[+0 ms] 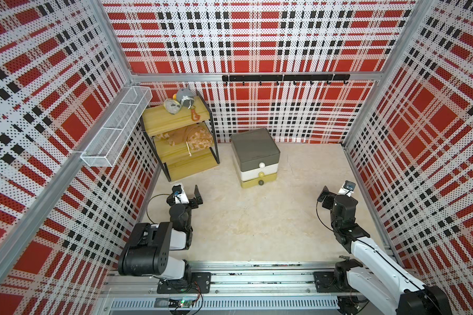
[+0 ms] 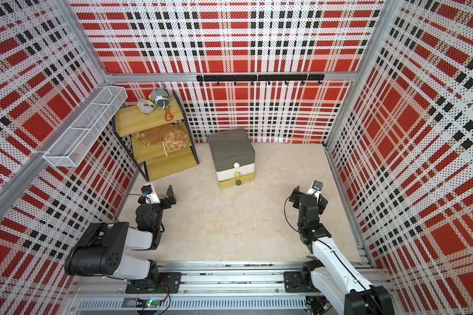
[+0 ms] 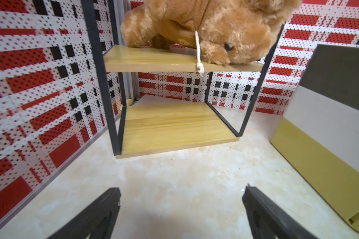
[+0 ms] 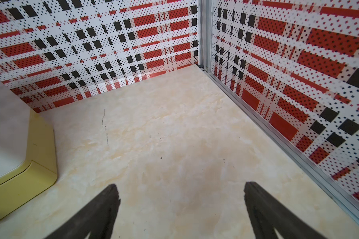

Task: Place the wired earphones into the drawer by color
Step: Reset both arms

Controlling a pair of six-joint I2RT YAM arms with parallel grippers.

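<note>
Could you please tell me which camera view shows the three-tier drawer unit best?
Both top views: the drawer unit appears whole, with front and all three knobs. The left wrist view shows only a knobless side; the right wrist view catches just its white and yellow corner.

red, white and black plaid walls (image 1: 257, 41) enclose a pale marbled worktop (image 1: 257, 218); a wooden shelf (image 1: 156, 117) in one corner holds what seem to be plush toys (image 1: 185, 95).

My left gripper (image 2: 161, 192) and right gripper (image 2: 309, 195) hang over the beige table (image 2: 230, 226), well apart, the grey, white and yellow drawer unit (image 2: 231, 152) standing farther back between them.
</note>
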